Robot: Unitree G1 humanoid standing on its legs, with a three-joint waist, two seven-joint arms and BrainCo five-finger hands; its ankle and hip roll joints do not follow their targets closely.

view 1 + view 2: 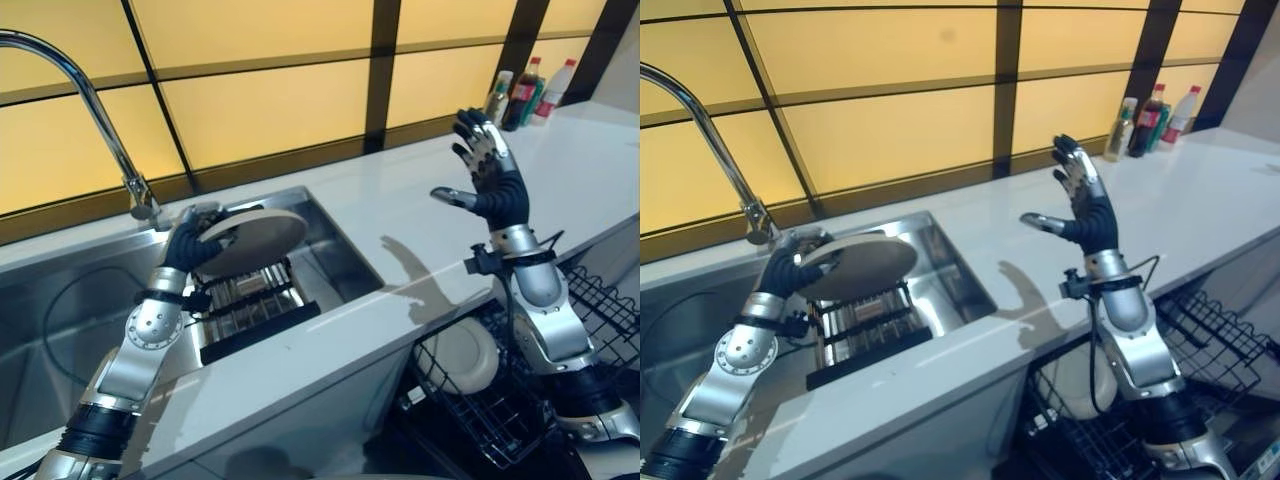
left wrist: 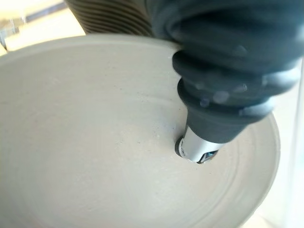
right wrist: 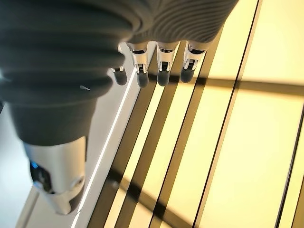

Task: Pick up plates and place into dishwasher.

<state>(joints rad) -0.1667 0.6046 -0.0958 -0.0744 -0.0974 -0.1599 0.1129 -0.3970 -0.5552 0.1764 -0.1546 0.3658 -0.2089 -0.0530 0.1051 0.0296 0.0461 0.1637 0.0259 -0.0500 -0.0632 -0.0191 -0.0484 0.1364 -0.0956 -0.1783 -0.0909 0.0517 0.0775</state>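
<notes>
Plate, round pale-grey ceramic (image 1: pixel 250 238): in your eye views the left hand (image 1: pixel 188 243) grips its rim above the steel sink (image 1: pixel 330 240). Left wrist view: thumb pressed on it. Right hand (image 1: pixel 1087 205) spread open, raised over the white counter (image 1: pixel 560 170). No legible print.

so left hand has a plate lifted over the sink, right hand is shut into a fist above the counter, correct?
Not quite. The left hand does hold the plate over the sink, but the right hand above the counter is open, fingers spread and holding nothing. The left eye view shows it.
</notes>
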